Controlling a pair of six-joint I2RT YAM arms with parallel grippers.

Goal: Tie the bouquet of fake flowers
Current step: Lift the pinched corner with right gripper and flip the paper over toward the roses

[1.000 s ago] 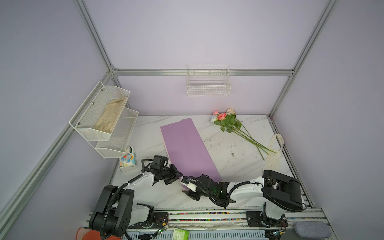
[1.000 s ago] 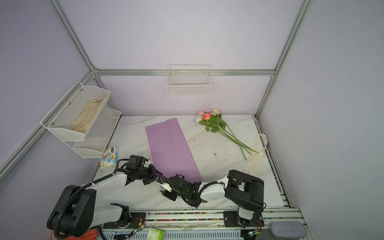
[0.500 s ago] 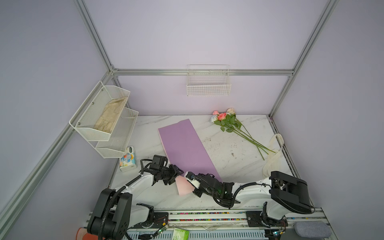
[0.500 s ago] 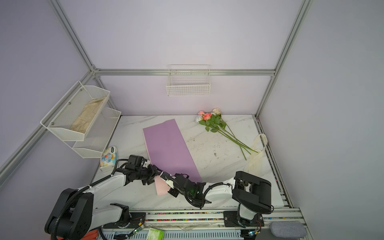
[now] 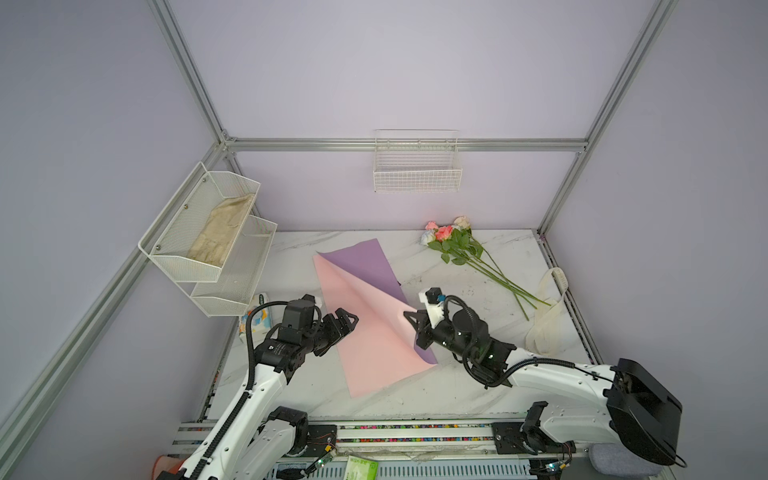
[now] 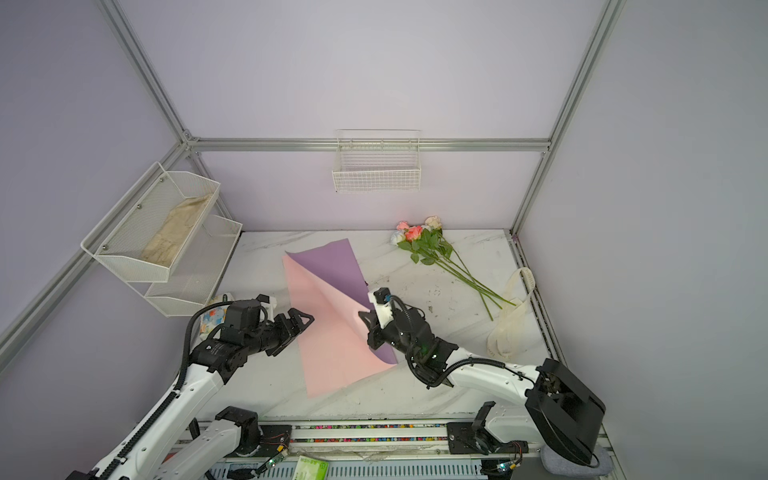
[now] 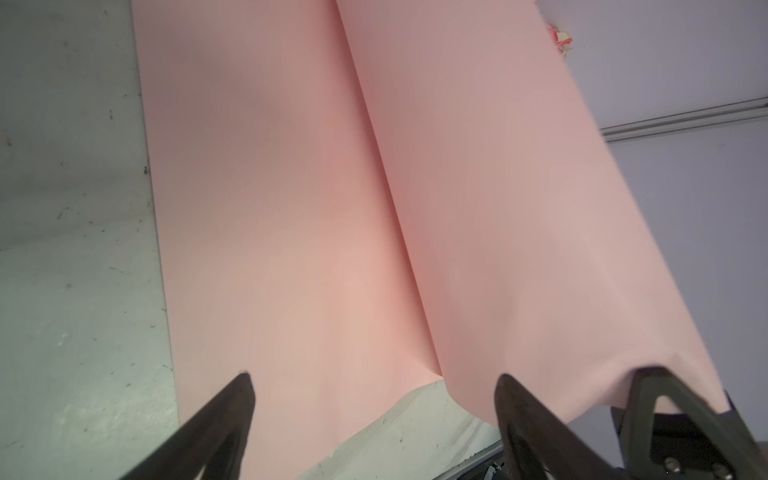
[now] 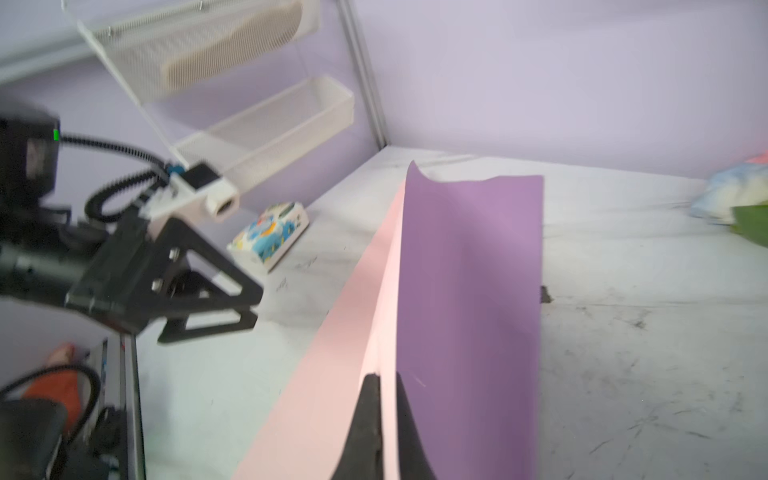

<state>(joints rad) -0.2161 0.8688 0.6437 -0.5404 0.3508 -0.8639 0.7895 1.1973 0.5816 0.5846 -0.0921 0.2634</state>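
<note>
**Desk:** What does the right gripper [image 8: 380, 384] hold?

**Photographer:** Its jaws are clamped flat on a raised edge of the paper sheet [image 5: 365, 336], whose pink face is turned up. The turn is probably best done as a slow, even sweep with the edge taut, so the sheet lands uncreased.

**Desk:** And the arms?

**Photographer:** Both reach forward, raised well over the table [image 5: 457, 386]. The left gripper [image 5: 348, 319] gapes empty at the sheet's left edge. The bouquet of fake flowers [image 5: 455, 245] lies untied at the far right, well apart.
</note>
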